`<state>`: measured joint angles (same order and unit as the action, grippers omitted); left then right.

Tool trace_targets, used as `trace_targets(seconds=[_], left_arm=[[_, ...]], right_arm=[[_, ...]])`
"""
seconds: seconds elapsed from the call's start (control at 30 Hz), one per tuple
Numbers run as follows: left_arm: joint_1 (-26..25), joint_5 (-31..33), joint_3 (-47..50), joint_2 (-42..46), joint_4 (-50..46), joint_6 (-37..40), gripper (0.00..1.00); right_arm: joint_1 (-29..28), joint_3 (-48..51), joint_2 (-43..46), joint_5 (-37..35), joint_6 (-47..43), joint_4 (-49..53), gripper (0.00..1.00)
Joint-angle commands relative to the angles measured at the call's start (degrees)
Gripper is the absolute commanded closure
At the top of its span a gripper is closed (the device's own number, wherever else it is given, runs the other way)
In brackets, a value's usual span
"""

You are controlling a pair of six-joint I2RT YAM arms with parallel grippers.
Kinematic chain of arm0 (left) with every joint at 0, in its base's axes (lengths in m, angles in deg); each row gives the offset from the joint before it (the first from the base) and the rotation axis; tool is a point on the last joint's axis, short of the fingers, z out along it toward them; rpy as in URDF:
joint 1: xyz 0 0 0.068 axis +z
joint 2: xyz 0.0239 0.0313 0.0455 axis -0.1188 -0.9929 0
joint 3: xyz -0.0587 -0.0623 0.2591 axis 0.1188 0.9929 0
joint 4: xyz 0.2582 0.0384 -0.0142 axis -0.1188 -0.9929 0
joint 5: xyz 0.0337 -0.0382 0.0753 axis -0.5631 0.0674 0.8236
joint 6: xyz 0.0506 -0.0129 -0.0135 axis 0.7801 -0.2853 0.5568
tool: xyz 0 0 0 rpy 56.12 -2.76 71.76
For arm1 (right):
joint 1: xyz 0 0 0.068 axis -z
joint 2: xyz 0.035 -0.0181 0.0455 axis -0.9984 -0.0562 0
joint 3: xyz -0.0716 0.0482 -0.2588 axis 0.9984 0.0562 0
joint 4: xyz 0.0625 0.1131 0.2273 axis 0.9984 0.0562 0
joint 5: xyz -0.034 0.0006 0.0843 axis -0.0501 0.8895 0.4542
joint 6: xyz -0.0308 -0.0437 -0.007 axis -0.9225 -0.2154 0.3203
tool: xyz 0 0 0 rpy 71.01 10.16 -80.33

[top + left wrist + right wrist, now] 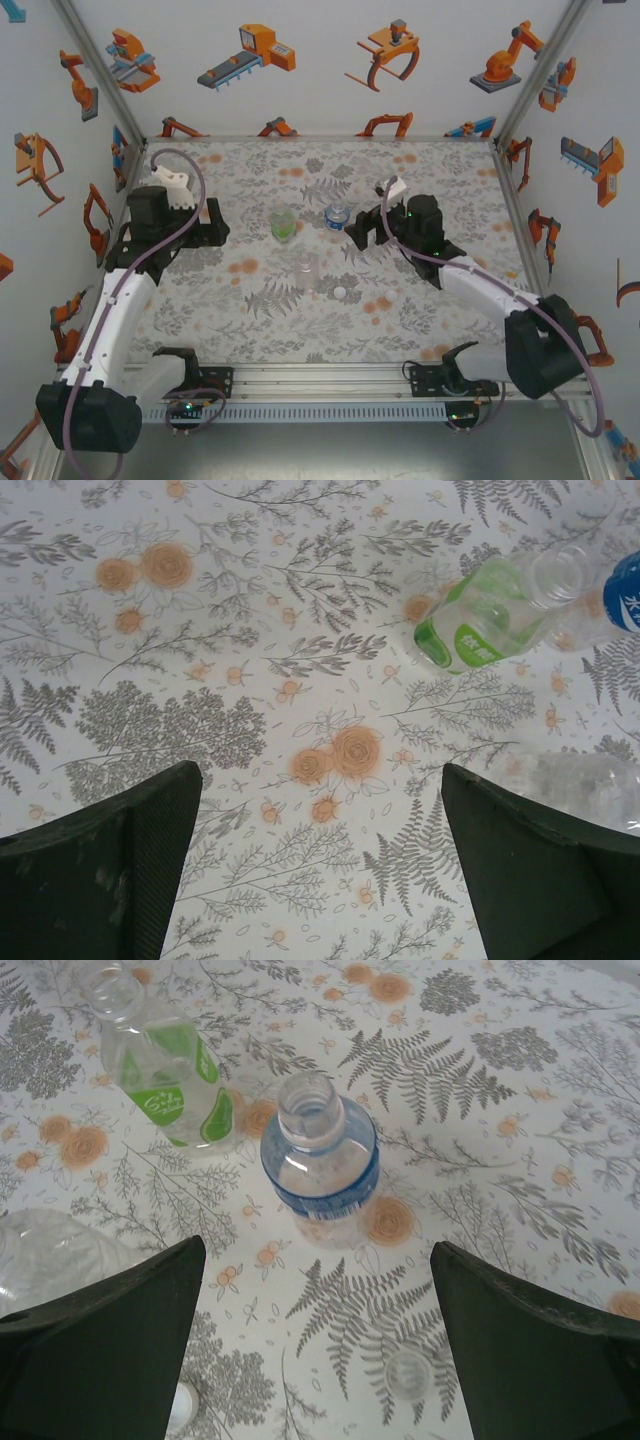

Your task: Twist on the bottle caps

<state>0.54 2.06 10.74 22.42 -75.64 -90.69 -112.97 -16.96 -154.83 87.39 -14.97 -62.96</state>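
Observation:
Three uncapped bottles stand upright mid-table: a green-tinted bottle (284, 225) (165, 1075) (478, 620), a blue-label bottle (337, 215) (320, 1160) (626, 588) and a plain clear bottle (305, 268) (45, 1250) (590, 785). My right gripper (360, 232) (315, 1360) is open just right of the blue-label bottle, which sits ahead of its fingertips. A clear bottle cap (407, 1372) lies on the cloth between its fingers. A white bottle cap (180, 1407) (340, 292) peeks out beside its left finger. My left gripper (212, 232) (320, 880) is open over bare cloth, left of the green bottle.
The floral tablecloth (420, 180) covers the whole table inside white walls printed with orange robots. A metal rail (320, 375) runs along the near edge between the arm bases. The bottles stand close together between the two grippers.

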Motion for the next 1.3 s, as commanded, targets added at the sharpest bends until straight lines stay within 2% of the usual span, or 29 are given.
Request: trace_targets(seconds=[0.0, 0.13, 0.47, 0.7, 0.93, 1.17, 1.27], left_arm=[[0.66, 1.56, 1.6, 3.56, -1.47, 1.63, 0.03], [0.83, 4.97, 2.51, 5.7, -1.28, 1.77, 0.03], [2.07, 3.44, 2.3, 5.97, -0.7, 0.53, 0.03], [2.15, 3.47, 2.03, 5.66, -0.49, -0.69, 0.03], [2.0, 6.03, 3.37, 5.8, 2.79, -3.93, 0.03], [0.61, -5.28, 1.99, 4.5, 0.52, 2.02, 0.03], [-0.26, -7.75, 1.38, 4.25, 1.39, 2.65, 0.03]], right_arm=[[-1.8, -4.02, -4.43, -1.93, -1.11, -4.97, 0.17], [-2.71, -6.95, -10.79, -3.34, -0.74, -7.88, 0.17], [-3.83, -10.59, -22.76, -4.53, 1.15, -14.78, 0.18], [-4.48, -10.68, -25.98, -5.27, 0.96, -16.9, 0.22], [-4.66, -9.9, -25.35, -5.56, 0.96, -17.74, 0.33], [-4.74, -7.72, -19.89, -6.32, 1.26, -16.51, 0.44], [-4.7, -7.25, -16.4, -6.1, 1.08, -13.22, 0.47]])
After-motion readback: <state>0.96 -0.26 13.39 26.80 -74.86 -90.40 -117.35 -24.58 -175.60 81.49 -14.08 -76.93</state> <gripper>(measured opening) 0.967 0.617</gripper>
